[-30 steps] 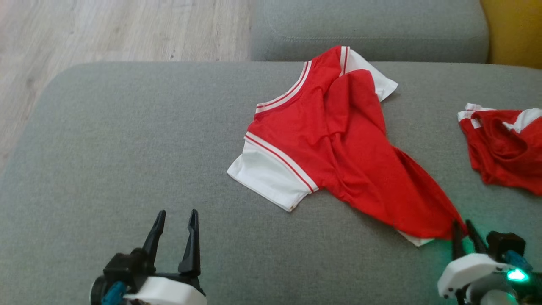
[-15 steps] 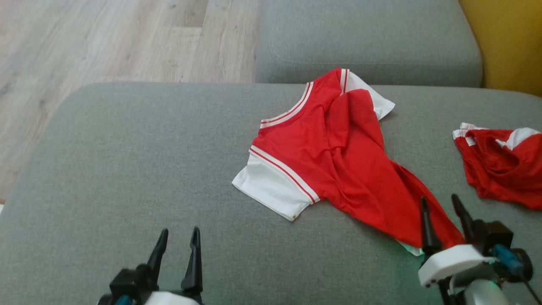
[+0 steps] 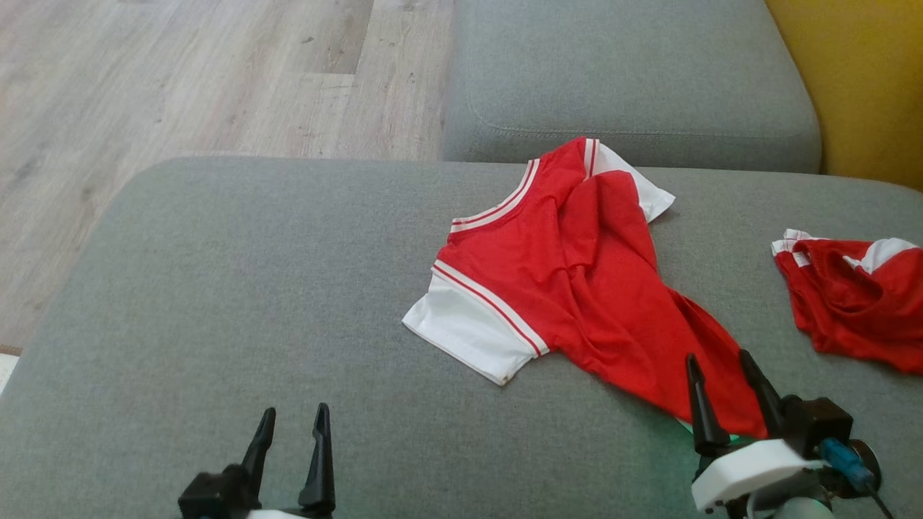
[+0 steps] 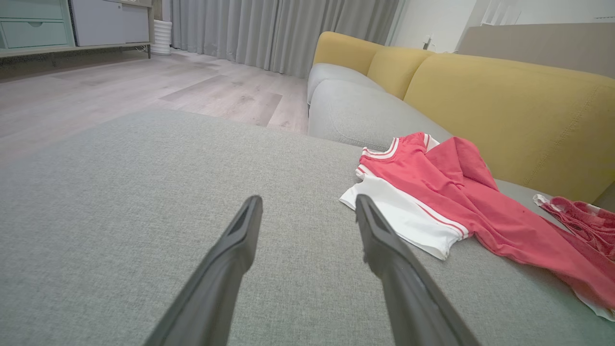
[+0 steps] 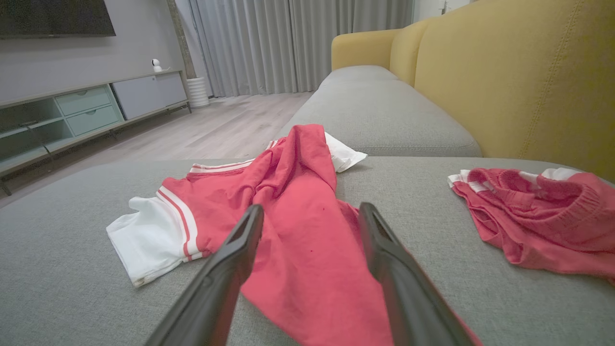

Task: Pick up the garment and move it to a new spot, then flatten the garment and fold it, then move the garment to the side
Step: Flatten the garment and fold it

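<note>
Overhead, in the head view, a red shirt (image 3: 577,303) with white sleeves and striped trim lies rumpled on the wide grey sofa seat (image 3: 216,288). It lies right of the middle, collar toward the far edge and red tail trailing to the near right. The right tool (image 3: 717,355) sits at that tail with its two fingers spread apart, gripping nothing; whether they touch the cloth I cannot tell. The left tool (image 3: 296,409) is at the near left over bare fabric, well apart from the shirt, and it too is spread wide. A crumpled red garment (image 3: 858,303) lies at the seat's right edge. Beyond the seat are a pale wood floor (image 3: 180,72), another grey cushion (image 3: 613,65) and a yellow backrest (image 3: 858,86).

Along the left wrist view, the fingers stand apart above plain grey weave. The shirt lies to their right, with grey curtains (image 4: 278,29) and a low cabinet (image 4: 48,29) across the floor.

Along the right wrist view, the parted fingers frame the shirt's red body. A dark screen (image 5: 53,17) is on the wall above the cabinet.
</note>
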`<state>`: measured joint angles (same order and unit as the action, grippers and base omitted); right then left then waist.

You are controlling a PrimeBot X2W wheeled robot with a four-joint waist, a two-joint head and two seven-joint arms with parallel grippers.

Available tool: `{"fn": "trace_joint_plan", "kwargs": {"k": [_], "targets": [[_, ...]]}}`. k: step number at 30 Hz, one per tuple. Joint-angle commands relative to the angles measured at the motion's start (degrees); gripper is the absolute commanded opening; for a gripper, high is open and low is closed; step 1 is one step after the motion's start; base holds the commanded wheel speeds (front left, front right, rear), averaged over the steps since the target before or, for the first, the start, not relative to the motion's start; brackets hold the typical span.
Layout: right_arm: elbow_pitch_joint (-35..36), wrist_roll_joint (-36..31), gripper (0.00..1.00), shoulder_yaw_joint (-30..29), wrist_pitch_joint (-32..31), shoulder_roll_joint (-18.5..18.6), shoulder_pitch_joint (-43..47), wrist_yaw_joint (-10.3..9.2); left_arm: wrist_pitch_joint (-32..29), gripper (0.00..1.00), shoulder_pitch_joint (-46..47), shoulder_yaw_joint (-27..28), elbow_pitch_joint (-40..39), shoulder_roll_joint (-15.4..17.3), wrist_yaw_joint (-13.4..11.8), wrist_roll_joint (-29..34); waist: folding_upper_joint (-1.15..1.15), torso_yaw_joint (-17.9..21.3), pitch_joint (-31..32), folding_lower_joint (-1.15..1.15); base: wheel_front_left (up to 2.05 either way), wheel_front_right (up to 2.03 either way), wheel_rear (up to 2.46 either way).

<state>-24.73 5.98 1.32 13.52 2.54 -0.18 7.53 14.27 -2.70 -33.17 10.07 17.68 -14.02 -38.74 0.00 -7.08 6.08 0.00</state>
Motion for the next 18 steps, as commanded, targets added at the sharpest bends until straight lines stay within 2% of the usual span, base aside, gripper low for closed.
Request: {"fn": "trace_joint_plan", "kwargs": {"k": [1,12,18], "targets": [[2.08,0.14,1.0,1.4,0.01,0.34,-1.39,-0.04,0.66,1.0,2.2,2.58,-1.53,0.22,0.23,0.72,0.0,-0.01,-0.02,0.0,0.0,0.0,0.0],[3.09,0.04,1.0,1.79,-0.62,0.34,-0.62,-0.04,0.47,1.0,2.21,2.4,-0.42,0.41,0.57,1.36,0.0,0.37,-0.42,0.0,0.0,0.0,0.0],[4.98,-0.23,1.0,1.54,-1.38,0.34,-1.28,-0.04,-2.86,1.0,8.01,0.06,1.14,0.86,1.89,3.55,0.0,1.6,-2.65,0.0,0.0,0.0,0.0]]}}
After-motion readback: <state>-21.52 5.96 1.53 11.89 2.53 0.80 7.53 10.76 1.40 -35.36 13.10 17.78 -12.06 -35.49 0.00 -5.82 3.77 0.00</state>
